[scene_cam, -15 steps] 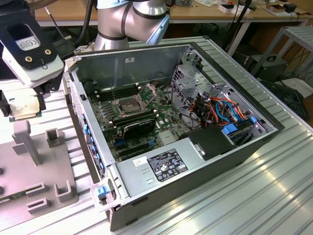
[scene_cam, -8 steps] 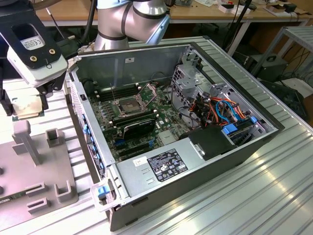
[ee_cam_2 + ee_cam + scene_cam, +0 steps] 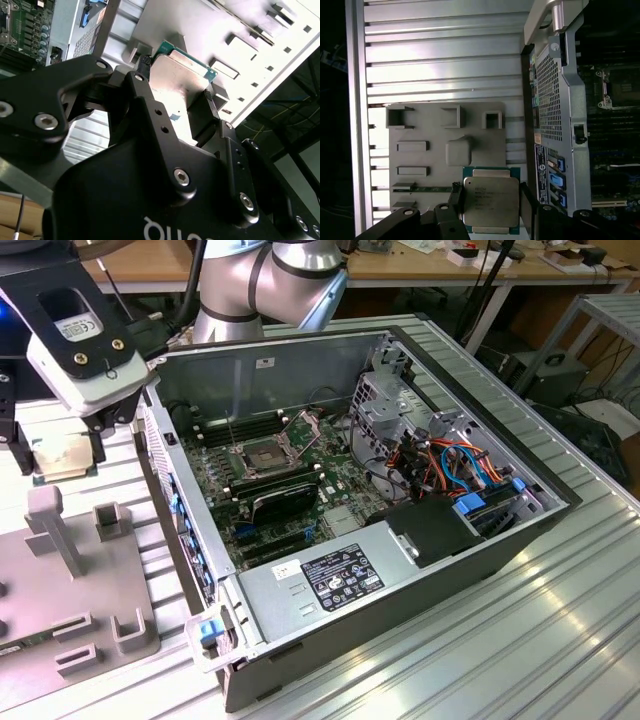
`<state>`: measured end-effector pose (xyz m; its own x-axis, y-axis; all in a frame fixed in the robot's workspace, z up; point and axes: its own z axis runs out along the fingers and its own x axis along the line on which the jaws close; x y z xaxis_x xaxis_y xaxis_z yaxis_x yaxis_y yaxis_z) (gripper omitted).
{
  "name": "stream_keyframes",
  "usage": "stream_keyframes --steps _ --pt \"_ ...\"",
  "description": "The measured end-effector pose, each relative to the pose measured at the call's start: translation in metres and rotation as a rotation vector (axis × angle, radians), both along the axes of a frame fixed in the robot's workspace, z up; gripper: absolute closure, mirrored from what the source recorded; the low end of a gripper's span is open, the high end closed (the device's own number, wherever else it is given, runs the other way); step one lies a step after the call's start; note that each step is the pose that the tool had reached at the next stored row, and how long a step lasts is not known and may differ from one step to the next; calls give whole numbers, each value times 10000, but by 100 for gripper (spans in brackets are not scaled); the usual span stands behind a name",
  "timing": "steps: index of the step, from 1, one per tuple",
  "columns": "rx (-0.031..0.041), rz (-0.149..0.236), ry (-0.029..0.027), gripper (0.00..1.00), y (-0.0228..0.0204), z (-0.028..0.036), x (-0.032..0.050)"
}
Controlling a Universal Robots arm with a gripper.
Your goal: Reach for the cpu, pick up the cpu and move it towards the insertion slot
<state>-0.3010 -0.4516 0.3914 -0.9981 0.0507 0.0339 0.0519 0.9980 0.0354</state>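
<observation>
While the gripper point(image 3: 492, 202) holds the cpu point(image 3: 490, 200) clamped by two opposite edges between its black fingers point(image 3: 142, 75), the chip sits clear above the grey fixture plate point(image 3: 420, 130), outside the computer case point(image 3: 330, 590), off the case's wall on the exterior view's left. In both wrist views the fingers bear on thin edges only, with the metal face exposed between them.

Risks, judged from this:
- Grip is narrow, on the edges; a jolt or tilt could let the chip slip or rotate in the jaws, spoiling alignment.
- Perforated case wall point(image 3: 555, 100) stands between chip and the insertion slot point(image 3: 262, 455); travelling too low would strike its top edge.
- The raised load plate point(image 3: 305, 425) stands beside the socket, a snag point for the fingers.

Room: open air above the ribbed aluminium table point(image 3: 480, 640) and over the case's open top. Inside, the socket lies near the far-left corner of the green board point(image 3: 290, 510), with the black card point(image 3: 285, 498) just beside it on the near side, and cables point(image 3: 455, 465) well apart toward the right.
</observation>
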Motion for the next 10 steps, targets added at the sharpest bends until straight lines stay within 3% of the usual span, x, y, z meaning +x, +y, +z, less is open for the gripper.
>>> stream_keyframes --steps 10 --pt "0 0 0 45 0 0 92"
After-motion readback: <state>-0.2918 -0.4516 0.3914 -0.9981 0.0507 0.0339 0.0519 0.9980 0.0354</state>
